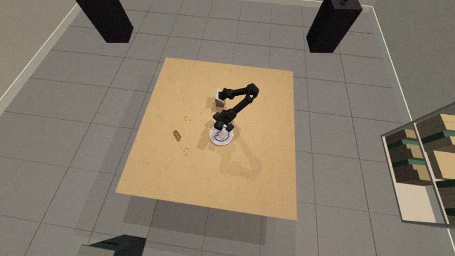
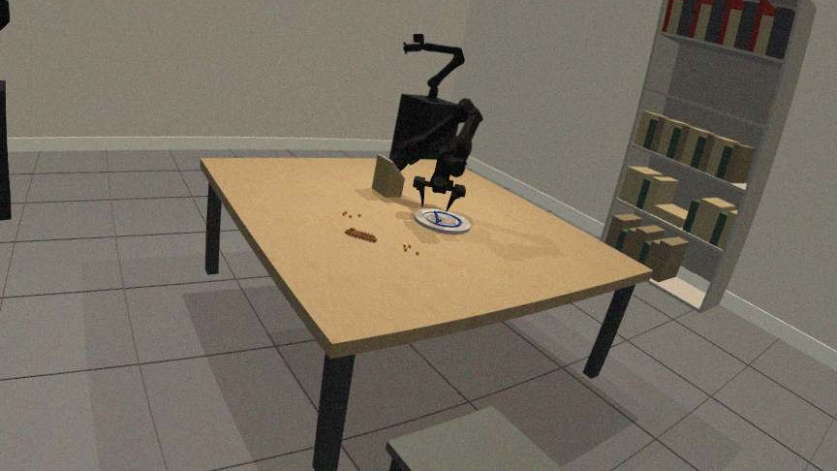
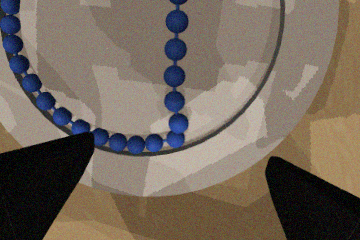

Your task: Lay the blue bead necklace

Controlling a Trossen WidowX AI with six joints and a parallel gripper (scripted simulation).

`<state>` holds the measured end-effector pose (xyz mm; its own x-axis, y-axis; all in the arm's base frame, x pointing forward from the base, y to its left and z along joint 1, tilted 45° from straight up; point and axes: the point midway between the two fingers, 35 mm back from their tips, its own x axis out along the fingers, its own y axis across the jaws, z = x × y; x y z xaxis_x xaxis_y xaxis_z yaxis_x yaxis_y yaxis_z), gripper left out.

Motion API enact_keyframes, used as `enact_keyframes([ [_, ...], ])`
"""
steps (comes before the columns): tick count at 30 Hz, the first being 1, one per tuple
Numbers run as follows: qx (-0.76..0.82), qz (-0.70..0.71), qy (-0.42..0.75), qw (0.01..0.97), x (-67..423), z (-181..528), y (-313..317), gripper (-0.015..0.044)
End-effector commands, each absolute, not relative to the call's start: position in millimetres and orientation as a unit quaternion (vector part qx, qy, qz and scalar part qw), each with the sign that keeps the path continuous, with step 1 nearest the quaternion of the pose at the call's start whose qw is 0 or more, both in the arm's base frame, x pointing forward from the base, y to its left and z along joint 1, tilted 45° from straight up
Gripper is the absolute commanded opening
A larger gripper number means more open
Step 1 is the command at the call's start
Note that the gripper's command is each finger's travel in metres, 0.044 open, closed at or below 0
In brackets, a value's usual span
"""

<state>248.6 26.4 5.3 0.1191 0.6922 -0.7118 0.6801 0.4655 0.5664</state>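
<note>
The round grey bead board point(image 1: 212, 138) point(image 2: 428, 218) point(image 3: 300, 25) lies on the wooden table point(image 1: 235, 179) point(image 2: 345, 280). The blue bead necklace point(image 1: 221, 138) point(image 2: 442, 217) point(image 3: 176, 52) lies on the board. In the wrist view part of it follows the groove along the left and bottom, and one strand runs straight up across the middle of the board. My gripper point(image 1: 224, 127) point(image 2: 439, 200) point(image 3: 182, 155) is open, its fingers wide apart just above the board's near edge, with nothing between them.
A brown bead strand point(image 1: 176, 135) point(image 2: 360, 235) and small loose orange beads point(image 1: 185, 149) point(image 2: 409, 248) lie left of the board. A tan block point(image 1: 219, 98) point(image 2: 387, 176) stands at the arm's base. A bookshelf point(image 2: 697, 144) stands to the right of the table.
</note>
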Motion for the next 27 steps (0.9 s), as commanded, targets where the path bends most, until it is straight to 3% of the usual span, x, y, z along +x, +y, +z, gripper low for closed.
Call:
enact_keyframes([
  [1,0.492,0.033,0.659,0.568,255,17,9,0.0309],
  [8,0.479,0.049,0.658,0.579,256,22,2,0.0125],
  [27,0.480,0.048,0.657,0.580,260,5,18,0.0120],
])
